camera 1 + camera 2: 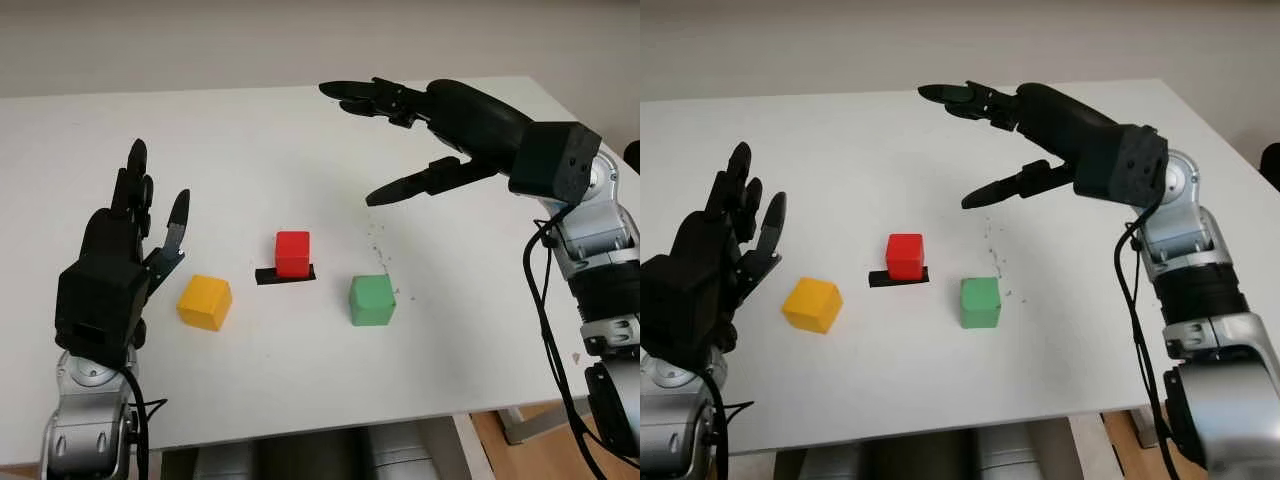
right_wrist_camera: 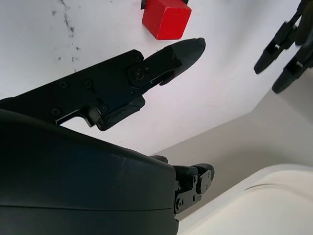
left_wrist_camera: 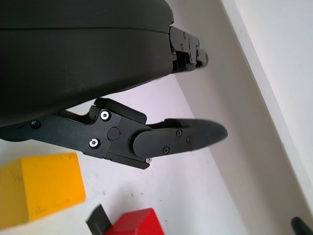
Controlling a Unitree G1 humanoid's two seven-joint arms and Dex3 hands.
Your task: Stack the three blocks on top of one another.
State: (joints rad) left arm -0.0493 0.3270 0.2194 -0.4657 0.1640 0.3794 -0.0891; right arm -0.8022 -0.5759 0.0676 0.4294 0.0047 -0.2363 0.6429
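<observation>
Three small cubes sit apart in a row on a white worktop (image 1: pixel 300 140): yellow block (image 1: pixel 204 301), red block (image 1: pixel 293 253) on a black strip (image 1: pixel 268 276), green block (image 1: pixel 372 300). The left hand (image 1: pixel 125 250) is open beside the yellow block. The right hand (image 1: pixel 420 130) hangs open, holding nothing, above the worktop beyond the green block.

We seem to be in a lab or test room rather than a home. We see a plain white table (image 1: pixel 300 390) against a bare pale wall (image 1: pixel 200 40), with a strip of black tape (image 1: pixel 270 277) marking a spot on its top, wooden flooring (image 1: pixel 520 455) beside it, and loose black cables (image 1: pixel 545 330) hanging along the robot's arm.
</observation>
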